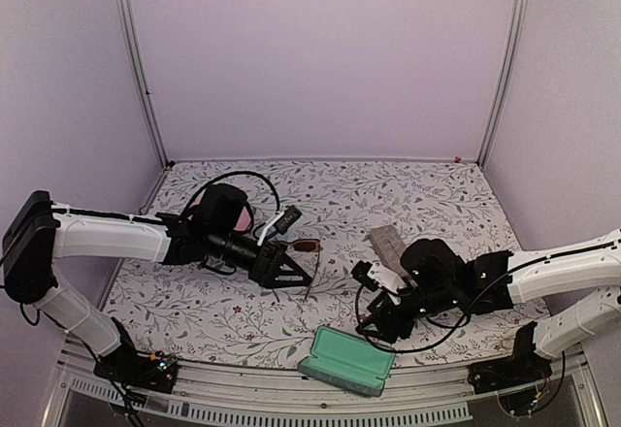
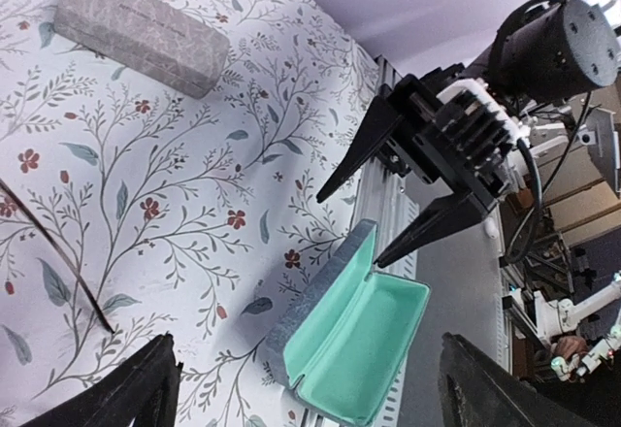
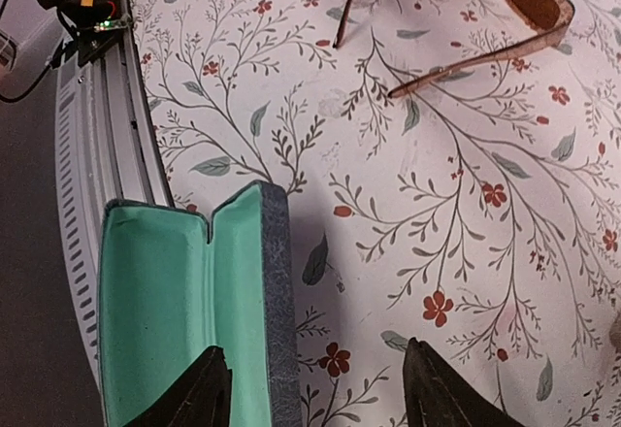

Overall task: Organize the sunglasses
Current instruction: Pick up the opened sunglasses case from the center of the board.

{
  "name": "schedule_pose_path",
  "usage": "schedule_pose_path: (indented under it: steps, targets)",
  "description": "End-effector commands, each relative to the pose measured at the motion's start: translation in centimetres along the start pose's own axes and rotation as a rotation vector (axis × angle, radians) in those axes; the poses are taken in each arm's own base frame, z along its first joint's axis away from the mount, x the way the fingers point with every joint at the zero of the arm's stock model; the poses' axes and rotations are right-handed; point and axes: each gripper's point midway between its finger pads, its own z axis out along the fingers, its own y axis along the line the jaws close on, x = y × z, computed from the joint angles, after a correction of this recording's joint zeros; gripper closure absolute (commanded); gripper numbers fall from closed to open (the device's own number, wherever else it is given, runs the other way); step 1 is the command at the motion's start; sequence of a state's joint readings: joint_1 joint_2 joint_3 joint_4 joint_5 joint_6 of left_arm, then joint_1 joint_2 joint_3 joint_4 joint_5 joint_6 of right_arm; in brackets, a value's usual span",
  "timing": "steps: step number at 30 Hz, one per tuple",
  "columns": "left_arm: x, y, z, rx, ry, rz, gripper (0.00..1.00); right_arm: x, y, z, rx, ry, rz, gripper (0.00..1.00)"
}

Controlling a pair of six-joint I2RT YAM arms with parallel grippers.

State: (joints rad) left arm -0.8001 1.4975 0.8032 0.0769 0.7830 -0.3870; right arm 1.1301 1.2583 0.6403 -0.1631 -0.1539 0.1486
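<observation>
One pair of sunglasses (image 3: 529, 0) with brown lenses and a translucent pinkish-brown frame lies unfolded on the floral table (image 1: 437, 204), lenses (image 1: 307, 246) near the middle. My left gripper (image 1: 300, 274) hovers open right over them, and its wrist view catches only one thin temple (image 2: 92, 311). My right gripper (image 1: 367, 301) is open beside the open case (image 1: 346, 360), whose teal-lined inside (image 3: 155, 301) holds nothing. Its far wall stands between my right fingertips (image 3: 194, 393). A pink patch (image 1: 239, 215) shows behind the left wrist; what it is I cannot tell.
A shut grey-brown case (image 1: 388, 245) lies behind the right gripper, also at the top left of the left wrist view (image 2: 141, 34). The open case sits at the table's near edge, partly over the metal rail (image 3: 107, 146). Pale walls enclose the table.
</observation>
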Motion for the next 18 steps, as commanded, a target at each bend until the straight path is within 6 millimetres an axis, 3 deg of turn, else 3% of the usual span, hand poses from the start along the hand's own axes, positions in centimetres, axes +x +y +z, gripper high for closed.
schedule_pose_path:
  steps: [1, 6, 10, 12, 18]
  targets:
    - [0.3, 1.6, -0.3, -0.086, -0.002, -0.003, 0.07, 2.7, 0.4, 0.8, -0.042, 0.082, 0.146, 0.33]
    - [0.8, 2.1, 0.0, -0.099, 0.007, -0.012, 0.08, 5.8, 0.1, 1.7, -0.051, 0.171, 0.234, 0.30]
    - [1.0, 2.0, 0.1, -0.096, 0.011, -0.011, 0.08, 7.0, 0.9, 2.1, -0.128, 0.200, 0.278, 0.32]
    - [1.0, 2.1, 0.1, -0.101, 0.010, -0.011, 0.08, 7.1, 1.3, 2.2, -0.156, 0.199, 0.290, 0.37]
    - [1.3, 2.4, 0.1, -0.113, 0.012, -0.016, 0.08, 7.0, 1.4, 2.5, -0.183, 0.206, 0.284, 0.66]
